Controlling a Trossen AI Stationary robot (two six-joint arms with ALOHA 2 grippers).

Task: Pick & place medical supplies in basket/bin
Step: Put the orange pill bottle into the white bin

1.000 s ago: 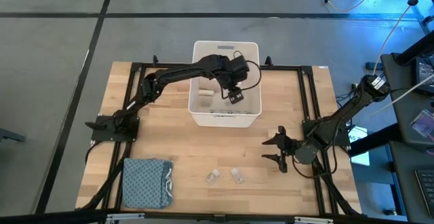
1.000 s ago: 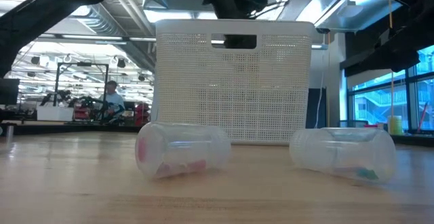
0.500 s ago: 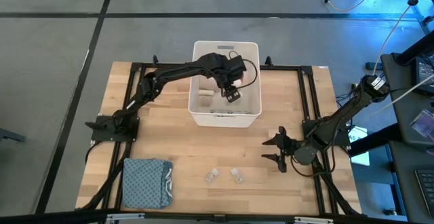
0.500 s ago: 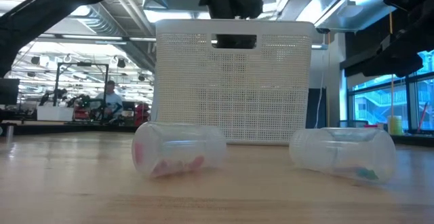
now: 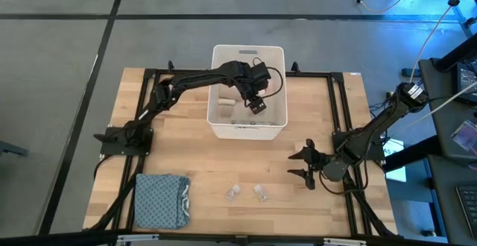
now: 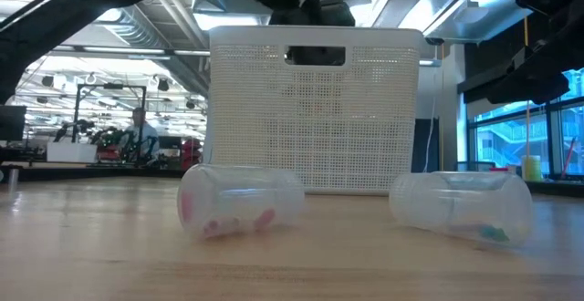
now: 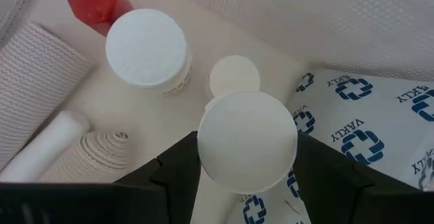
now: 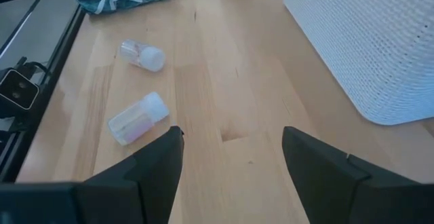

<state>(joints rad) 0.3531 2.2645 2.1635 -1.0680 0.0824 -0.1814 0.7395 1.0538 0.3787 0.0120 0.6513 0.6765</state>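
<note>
The white basket (image 5: 211, 119) stands at the table's far middle. My left gripper (image 5: 256, 104) reaches down into it, shut on a white-capped bottle (image 7: 247, 141). Below it inside lie a red bottle (image 7: 102, 0), a white-capped bottle (image 7: 146, 46), a small cream cap (image 7: 234, 77), beige bandage rolls (image 7: 37, 81) and a white packet with blue crosses (image 7: 366, 108). Two clear vials (image 5: 233, 194) (image 5: 261, 192) lie on their sides on the table near the front. My right gripper (image 5: 304, 164) hovers open over the table's right side, holding nothing. My left gripper pinches the white-capped bottle between its two fingers (image 7: 178, 173), one on each side just under the cap's rim (image 7: 207, 163). The fingers come from above, pointing steeply down. The cap faces up and hides the bottle's body, so what its bottom stands on does not show.
A folded blue-grey cloth (image 5: 160, 200) lies at the near left corner. Black frame rails (image 5: 337, 104) run along the table's sides. The basket's slot handle (image 6: 315, 56) faces the near side. Bare wood lies between the basket and the vials.
My left gripper has sunk lower into the basket with the white-capped bottle still between its fingers, rolling its wrist a little. My right gripper has kept still.
</note>
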